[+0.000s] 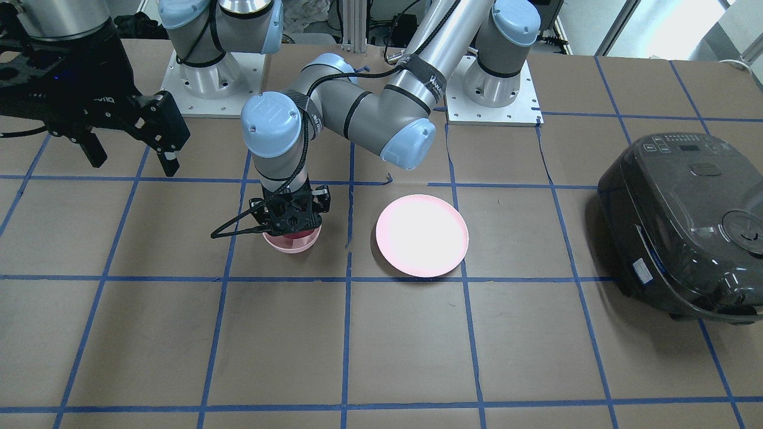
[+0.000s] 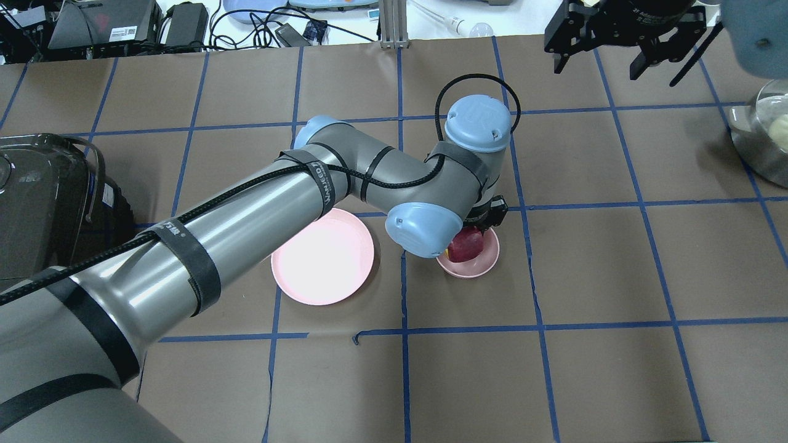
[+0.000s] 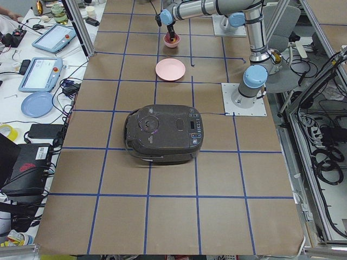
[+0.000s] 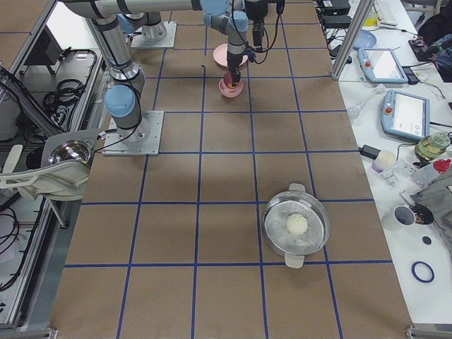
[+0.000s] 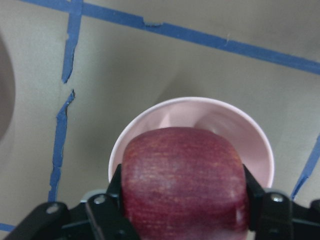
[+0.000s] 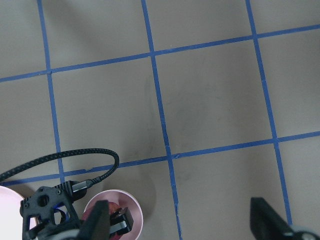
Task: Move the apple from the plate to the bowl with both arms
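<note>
The left jaws clamp the apple just inside the bowl, lower centre of the wrist view; the right jaws hang wide apart. Best to ease lower, centre it, then part slowly.

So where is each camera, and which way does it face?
Front: across the table, facing left arm and right claw.
Overhead: behind the robot, along that arm.
Left side: table's end, by the black cooker.
Right side: opposite end, by the steel pot.
Left wrist: down the left claw onto the dark red apple.
Right wrist: high, past the right claw.
Both wrists see the small pink bowl.
</note>
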`<state>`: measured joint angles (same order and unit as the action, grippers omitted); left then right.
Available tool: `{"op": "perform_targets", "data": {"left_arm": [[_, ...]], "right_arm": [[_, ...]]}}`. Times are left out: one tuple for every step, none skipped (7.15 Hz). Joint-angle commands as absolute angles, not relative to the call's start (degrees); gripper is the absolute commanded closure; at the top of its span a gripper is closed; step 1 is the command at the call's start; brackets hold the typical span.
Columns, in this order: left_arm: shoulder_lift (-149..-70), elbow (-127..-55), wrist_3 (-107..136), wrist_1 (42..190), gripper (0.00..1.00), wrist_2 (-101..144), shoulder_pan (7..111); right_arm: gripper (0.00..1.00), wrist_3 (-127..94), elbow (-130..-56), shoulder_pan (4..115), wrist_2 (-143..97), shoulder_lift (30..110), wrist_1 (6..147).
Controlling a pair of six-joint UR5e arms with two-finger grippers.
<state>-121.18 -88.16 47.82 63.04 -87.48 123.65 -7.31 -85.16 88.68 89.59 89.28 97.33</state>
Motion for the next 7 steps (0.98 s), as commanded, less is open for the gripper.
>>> {"op": "perform_targets", "data": {"left_arm": [[-121.81,-88.24,48.51,62.67,1.0,-87.19,123.66],[-122.16,-88.24,50.34,62.67,1.0,-84.23,123.66],[-122.52,-88.24,50.97,62.67,1.0,-83.5,123.66],[-122.43,-88.59,50.45,62.75,0.45,-84.11,123.66],[-121.91,-89.72,50.01,62.84,0.19,-84.46,123.66],[-121.12,-91.22,49.31,62.75,0.05,-87.77,123.58],[-120.85,-91.75,48.09,62.58,0.0,-90.06,123.49]], "right_arm": [[0.0,-6.86,-84.12,88.68,88.43,89.12,90.14],[0.0,-6.77,-83.42,88.68,88.51,88.95,88.78],[0.0,-6.77,-83.41,88.68,88.42,88.95,88.86],[0.0,-6.77,-83.5,88.68,88.42,88.95,88.86],[0.0,-6.77,-83.5,88.68,88.5,88.95,88.86],[0.0,-6.77,-83.76,88.68,88.51,88.95,89.12],[0.0,-6.77,-83.76,88.68,88.51,88.95,89.56]]}}
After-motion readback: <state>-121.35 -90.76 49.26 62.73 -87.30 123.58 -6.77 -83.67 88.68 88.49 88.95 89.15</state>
